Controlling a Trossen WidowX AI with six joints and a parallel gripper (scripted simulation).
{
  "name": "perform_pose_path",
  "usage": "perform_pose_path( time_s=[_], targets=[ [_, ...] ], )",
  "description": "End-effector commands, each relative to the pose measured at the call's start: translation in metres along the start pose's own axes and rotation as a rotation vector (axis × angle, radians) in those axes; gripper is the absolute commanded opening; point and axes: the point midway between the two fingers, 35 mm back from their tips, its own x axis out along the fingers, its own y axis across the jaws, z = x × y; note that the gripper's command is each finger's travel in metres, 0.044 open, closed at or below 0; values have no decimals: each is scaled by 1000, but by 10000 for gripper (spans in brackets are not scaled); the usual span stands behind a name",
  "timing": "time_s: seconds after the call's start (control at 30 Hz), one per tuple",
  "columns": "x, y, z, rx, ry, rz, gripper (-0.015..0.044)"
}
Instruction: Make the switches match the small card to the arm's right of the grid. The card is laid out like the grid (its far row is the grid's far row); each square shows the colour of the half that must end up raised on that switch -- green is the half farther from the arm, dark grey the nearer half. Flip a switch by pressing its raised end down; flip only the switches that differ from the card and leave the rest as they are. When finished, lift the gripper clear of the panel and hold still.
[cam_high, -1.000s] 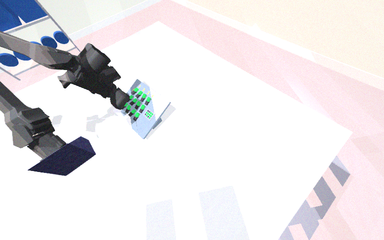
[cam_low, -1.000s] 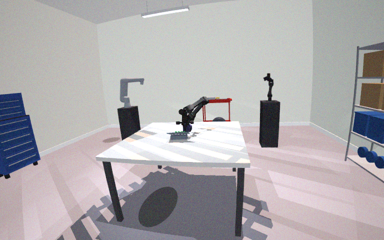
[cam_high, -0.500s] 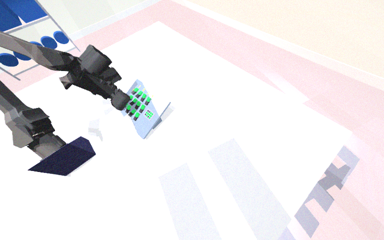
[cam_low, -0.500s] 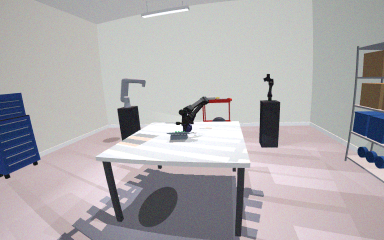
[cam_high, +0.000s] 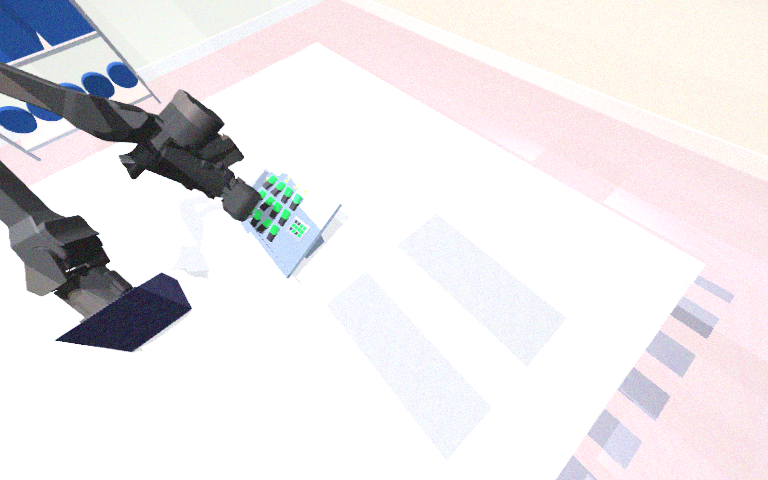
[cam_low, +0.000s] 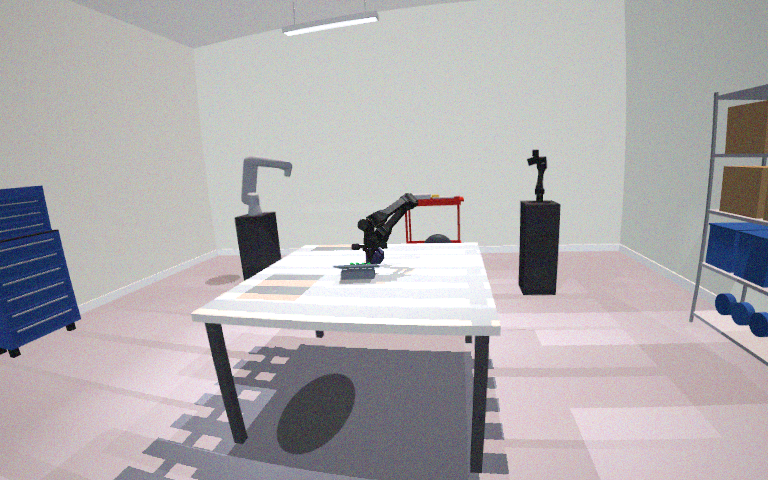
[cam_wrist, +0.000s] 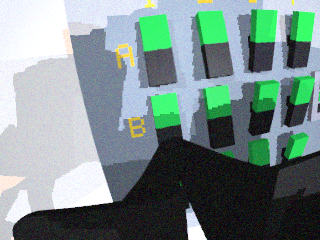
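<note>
Pressing low over the switch panel (cam_high: 281, 237) mid-table (cam_low: 396, 305), the clenched, empty gripper (cam_wrist: 188, 210) sits at row B's left switch (cam_wrist: 166, 118), so flipping looks unfinished.

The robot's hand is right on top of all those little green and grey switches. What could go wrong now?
The shut gripper looks wide next to the switches, and it is low over row B of the panel. Switch B1 and switch B2 sit close together, so it could bump the wrong one. It also hides the nearer switches from the wrist camera.
</note>
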Motion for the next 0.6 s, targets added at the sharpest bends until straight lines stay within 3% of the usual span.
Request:
perform_pose_path(
  time_s=[0.0,0.57],
  targets=[
    [1,-1,0,4,1,-3,0],
    [3,-1,0,3,1,-3,0]
  ],
)
